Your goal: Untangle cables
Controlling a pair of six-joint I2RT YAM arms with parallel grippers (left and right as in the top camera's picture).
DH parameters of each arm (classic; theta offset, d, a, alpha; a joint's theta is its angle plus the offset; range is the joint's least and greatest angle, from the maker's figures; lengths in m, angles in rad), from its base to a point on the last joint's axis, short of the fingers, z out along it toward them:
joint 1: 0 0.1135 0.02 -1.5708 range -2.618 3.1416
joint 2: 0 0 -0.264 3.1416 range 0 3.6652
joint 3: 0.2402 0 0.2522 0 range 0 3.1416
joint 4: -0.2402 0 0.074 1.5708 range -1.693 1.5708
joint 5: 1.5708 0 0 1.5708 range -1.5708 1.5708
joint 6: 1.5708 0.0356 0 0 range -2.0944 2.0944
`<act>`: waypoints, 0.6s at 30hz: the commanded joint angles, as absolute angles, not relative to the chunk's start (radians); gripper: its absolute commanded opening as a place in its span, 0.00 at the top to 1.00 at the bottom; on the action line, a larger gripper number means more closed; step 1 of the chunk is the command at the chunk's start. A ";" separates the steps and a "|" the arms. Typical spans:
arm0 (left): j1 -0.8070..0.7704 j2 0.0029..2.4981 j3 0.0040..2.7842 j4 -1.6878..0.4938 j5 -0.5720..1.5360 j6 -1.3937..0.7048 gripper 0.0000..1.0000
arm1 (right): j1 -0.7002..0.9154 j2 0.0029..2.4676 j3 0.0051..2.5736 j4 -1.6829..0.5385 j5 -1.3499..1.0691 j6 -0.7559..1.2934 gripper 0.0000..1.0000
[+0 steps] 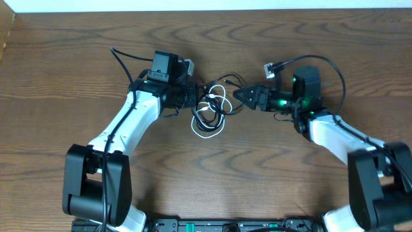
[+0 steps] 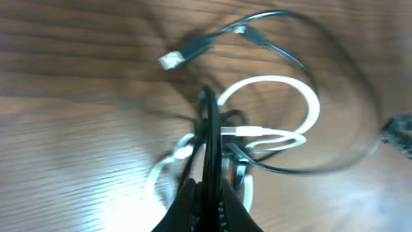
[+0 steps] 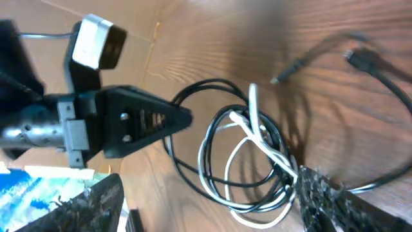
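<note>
The black cable and the white cable hang tangled together from my left gripper, above the table's middle. My left gripper reaches into the tangle from the left. In the left wrist view this gripper is shut on a strand of the black cable, with the white cable's loops just beyond and a plug end farther off. My right gripper faces the tangle from the right. In its own view the right gripper stands open, and both the white cable and the black cable hang ahead of its fingers.
The wooden table stretches on all sides of the tangle. The two grippers point at each other a short way apart. The left gripper shows in the right wrist view. A thicker black robot wire arcs over the right arm.
</note>
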State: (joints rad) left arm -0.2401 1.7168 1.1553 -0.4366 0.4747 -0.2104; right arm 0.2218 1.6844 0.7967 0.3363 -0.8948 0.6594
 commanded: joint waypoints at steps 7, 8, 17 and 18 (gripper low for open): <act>-0.163 1.709 1.165 -0.323 1.040 -0.215 0.93 | 0.265 1.621 0.806 0.198 -0.875 0.614 0.24; -0.158 1.709 1.165 -0.315 1.075 -0.215 0.92 | 0.278 1.621 0.806 0.176 -0.858 0.607 0.25; -0.148 1.709 1.165 -0.271 1.222 -0.268 0.92 | 0.420 1.621 0.806 0.109 -0.561 0.605 0.69; -0.147 1.709 1.165 -0.255 1.248 -0.284 0.92 | 0.435 1.621 0.806 0.109 -0.526 0.605 0.70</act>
